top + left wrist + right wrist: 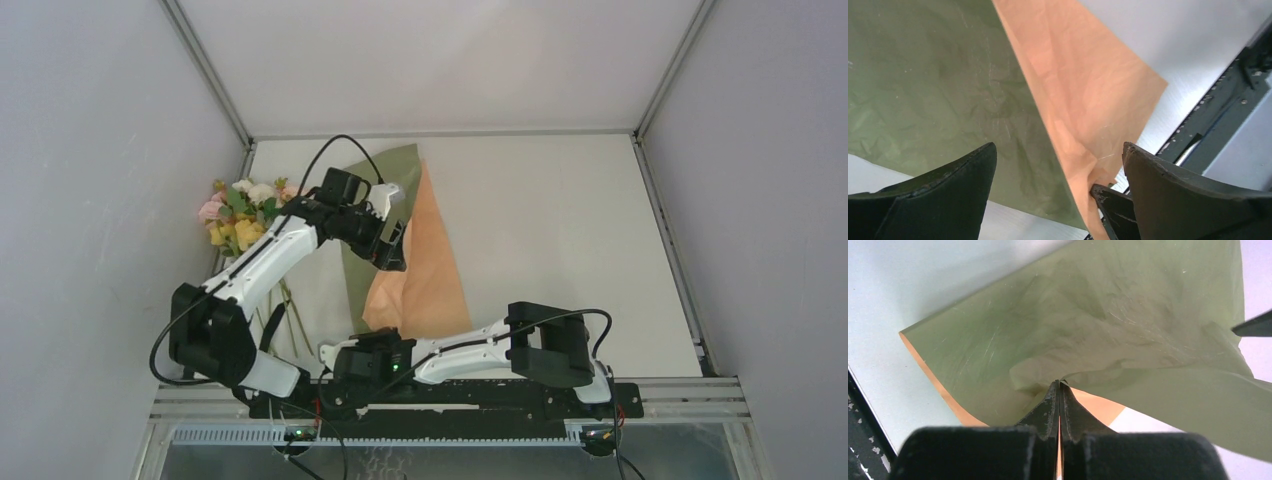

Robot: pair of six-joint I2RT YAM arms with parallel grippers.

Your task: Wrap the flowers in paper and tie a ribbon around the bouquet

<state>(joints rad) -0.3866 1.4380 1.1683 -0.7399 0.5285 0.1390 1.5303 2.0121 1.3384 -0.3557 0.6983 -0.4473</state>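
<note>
Olive-and-peach paper (425, 280) half-folded, left-centre on worktop (560, 230); flowers (240, 215) far left, off sheet. Right jaws clenched on paper's near corner; left jaws spread wide above fold, grasping nothing. Pin corner firmly, lay stems along fold, roll gently.

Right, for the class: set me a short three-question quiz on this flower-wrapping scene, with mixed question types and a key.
1. True or false: the right hand is shut on an edge of the paper.
2. The flowers lie: A on the paper; B on the table, left of the paper; C in a hand.
3. Fill in: the left hand, above the paper, is ____.

Key: 1 true; 2 B; 3 open.
</note>
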